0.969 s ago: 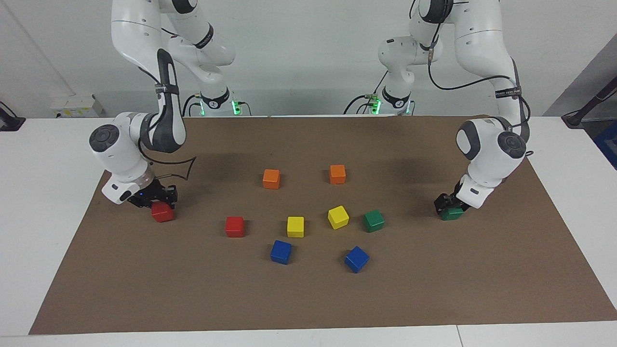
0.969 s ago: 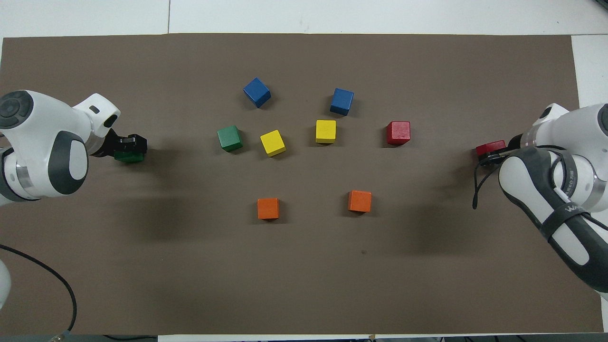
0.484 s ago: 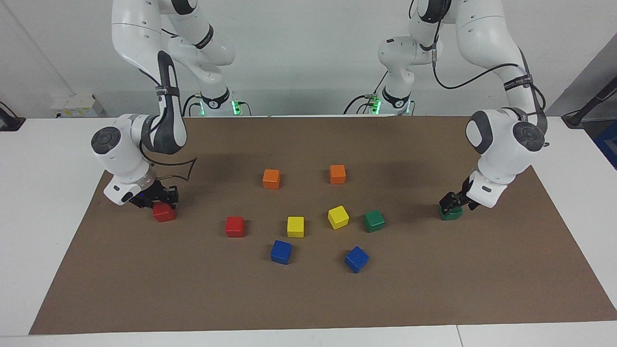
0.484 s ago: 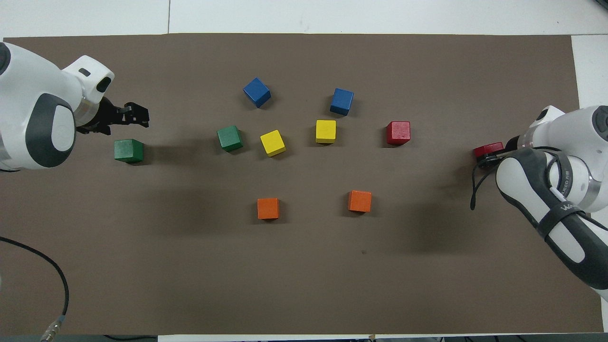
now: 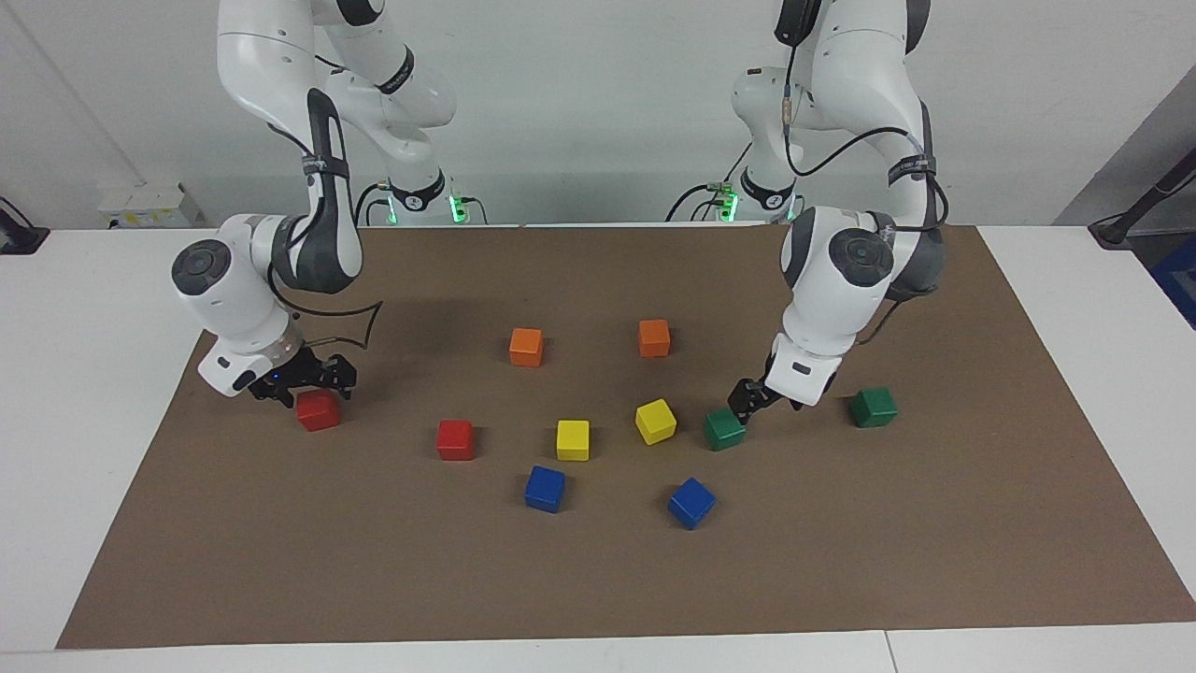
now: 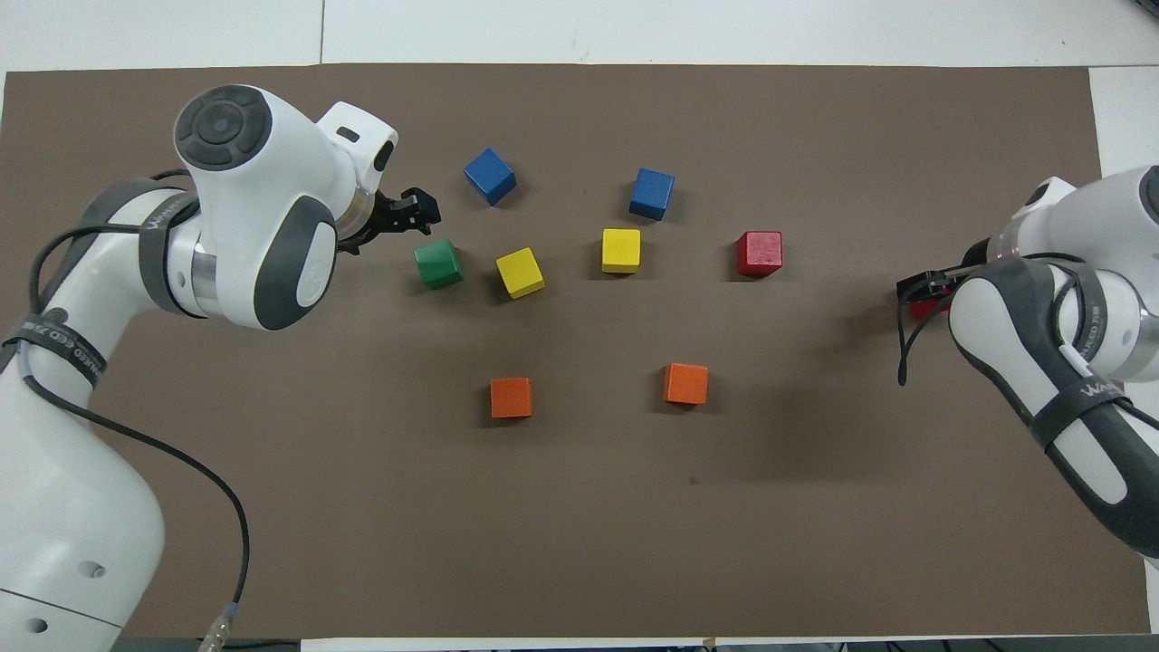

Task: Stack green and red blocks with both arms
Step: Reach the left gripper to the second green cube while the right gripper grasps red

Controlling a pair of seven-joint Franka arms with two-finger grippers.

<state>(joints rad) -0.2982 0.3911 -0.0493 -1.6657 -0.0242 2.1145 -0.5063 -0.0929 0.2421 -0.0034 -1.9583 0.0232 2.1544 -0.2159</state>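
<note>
Brown mat (image 5: 934, 523) carries all cubes. Left gripper (image 5: 750, 396) sits mid-right in facing view, just above a green block (image 5: 724, 429), fingers parted, holding nothing. Second green block (image 5: 874, 408) lies farther right; in overhead view the left arm hides it. Right gripper (image 5: 308, 381), at frame left, hangs spread over a red block (image 5: 319, 410), barely visible overhead. Other red block (image 5: 455, 439) sits centre-left.

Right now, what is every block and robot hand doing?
left gripper: open, over the green block beside the yellow ones
that green block: on the mat, not gripped
other green block: alone on the mat
right gripper: open, above the end red block
end red block: on the mat
other red block: untouched
</note>
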